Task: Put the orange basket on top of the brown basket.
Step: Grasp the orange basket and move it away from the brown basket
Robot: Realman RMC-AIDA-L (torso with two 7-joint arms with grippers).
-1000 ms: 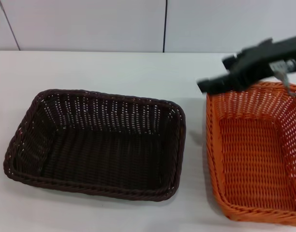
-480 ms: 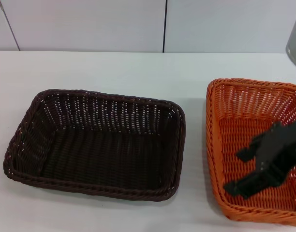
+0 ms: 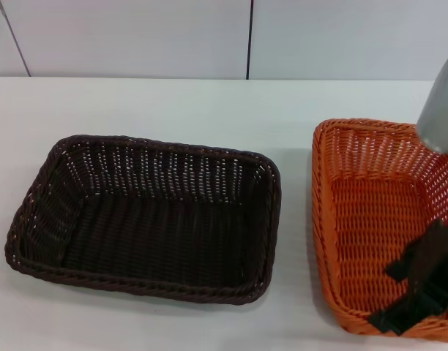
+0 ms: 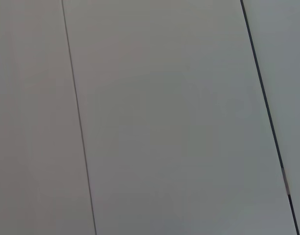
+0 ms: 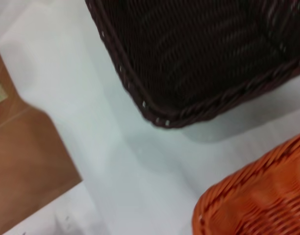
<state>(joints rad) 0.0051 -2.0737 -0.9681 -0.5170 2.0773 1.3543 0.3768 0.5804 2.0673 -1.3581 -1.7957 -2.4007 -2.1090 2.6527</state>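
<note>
— Orange basket first: where is it lying relative to you?

— It is sitting on the white tabletop at my right side, and my right end effector is hanging right over its near inner corner, low by the near rim. So the basket is lying directly under and slightly ahead of that end effector. In my right wrist view I am seeing its orange corner and part of the brown basket.

— And the brown basket?

— It is resting to the left of the orange one, just beside it with a strip of bare tabletop between them, and its long axis is running across my front. In the head view the orange basket is looking turned the other way, its long axis running away from me, though its far right is cut off.

— Is the end effector spread or closed?

— It is looking spread, two dark prongs standing apart near the near rim, and it is gripping nothing yet as far as I can judge.

— Which arm is nearer?

— The right one, clearly. My left end effector is not showing over the tabletop; its wrist camera is facing only a plain grey panelled wall.

— So the coming move?

— I am judging it as a grip on the near rim, then a lift and a carry leftward over the brown basket.
</note>
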